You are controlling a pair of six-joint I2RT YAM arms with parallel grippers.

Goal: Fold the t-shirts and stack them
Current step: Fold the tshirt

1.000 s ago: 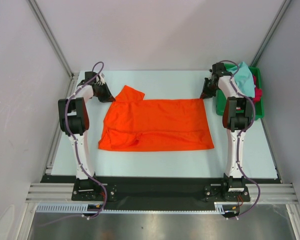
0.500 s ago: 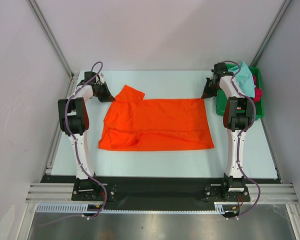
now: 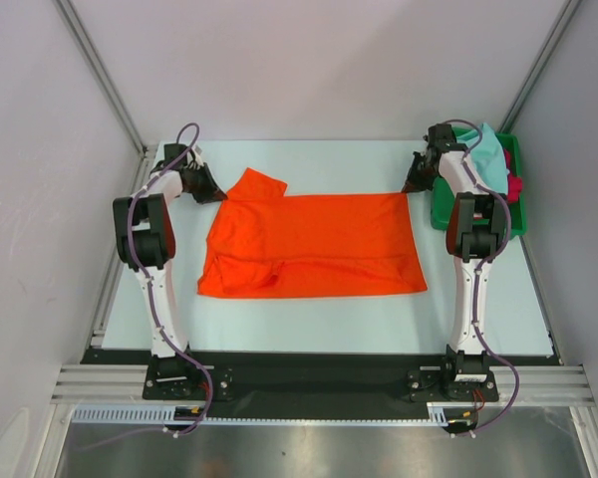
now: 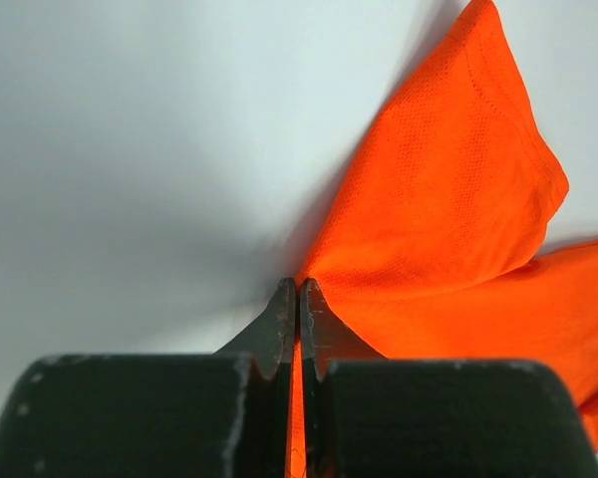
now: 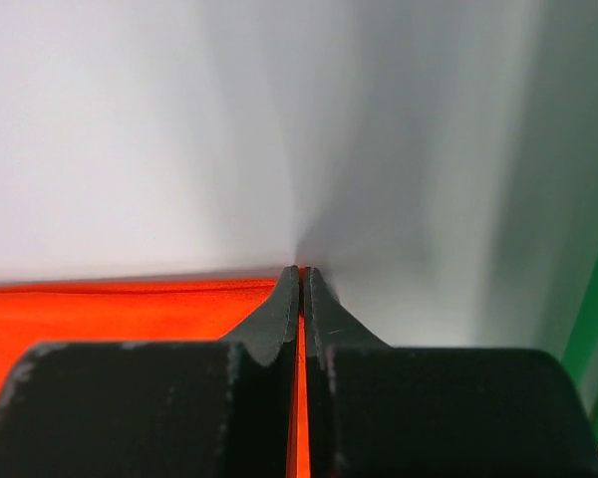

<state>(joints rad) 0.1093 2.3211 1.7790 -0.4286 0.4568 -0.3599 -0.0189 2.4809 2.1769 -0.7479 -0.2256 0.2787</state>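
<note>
Presently, left hand [image 4: 299, 289] and right hand [image 5: 301, 271] pinch far corners of shirt [image 3: 314, 244], jaws closed on cloth. Fold apparently starting; next likely needs matched lift, carry toward near hem.

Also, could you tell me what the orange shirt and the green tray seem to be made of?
The orange shirt looks like thin synthetic knit, matte: the left wrist view shows a fine pinhole mesh, and it lies in soft folds. The green tray looks like rigid moulded plastic, smooth with straight walls, though too small to be sure.
</note>
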